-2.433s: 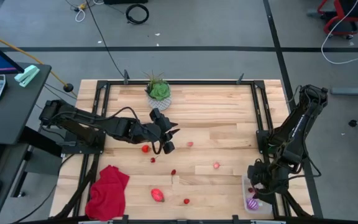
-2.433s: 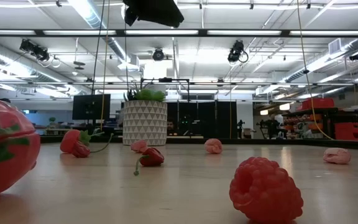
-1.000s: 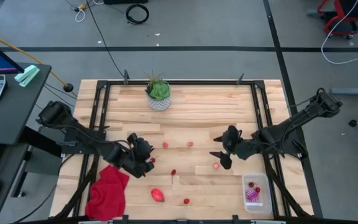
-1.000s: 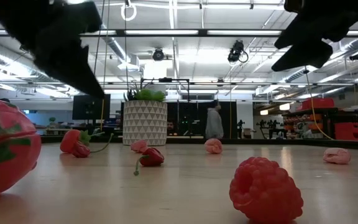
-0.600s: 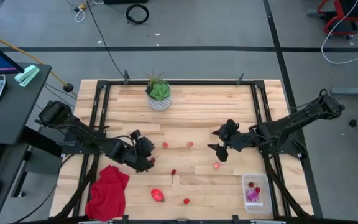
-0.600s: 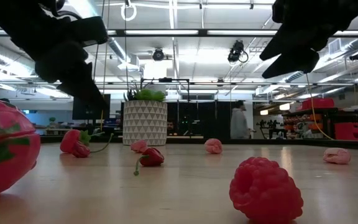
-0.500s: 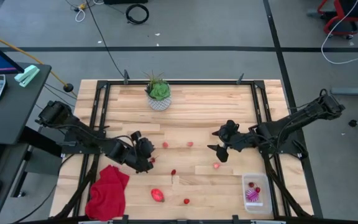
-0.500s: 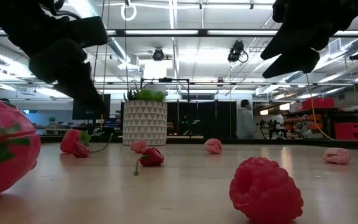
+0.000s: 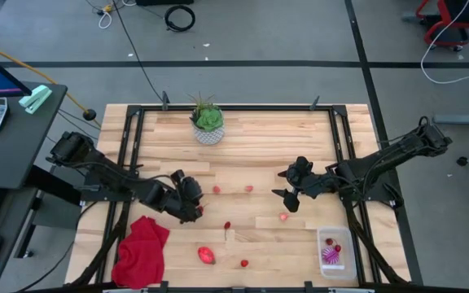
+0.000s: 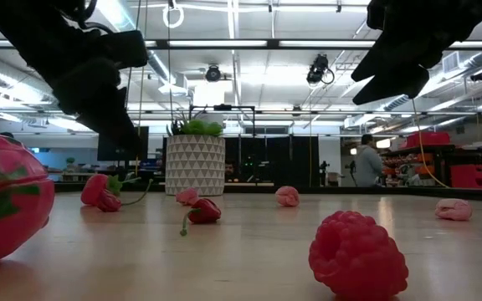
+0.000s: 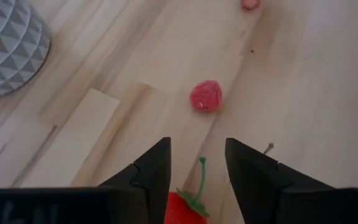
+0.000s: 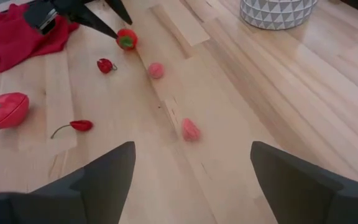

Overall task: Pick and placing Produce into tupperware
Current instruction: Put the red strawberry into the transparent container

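Tupperware (image 9: 335,251) at near right table corner, clear tub; purple ribbed ball (image 9: 330,255) plus small red pieces inside; red cloth (image 9: 142,251) at near left edge; large red-pink oval piece (image 9: 207,255) near front centre, small red berry (image 9: 244,263) just beside; red berry (image 9: 227,225) and pink berry (image 9: 283,216) mid-table; left gripper (image 9: 190,205) low beside cloth, fingers (image 11: 149,172) parted, nothing gripped, red stemmed berry (image 11: 185,210) lying between tips; right gripper (image 9: 287,195) above mid-table right of centre, jaws wide apart, holding nothing; two more pink berries (image 9: 248,189) between grippers; plant in white pot (image 9: 208,122) at far edge.
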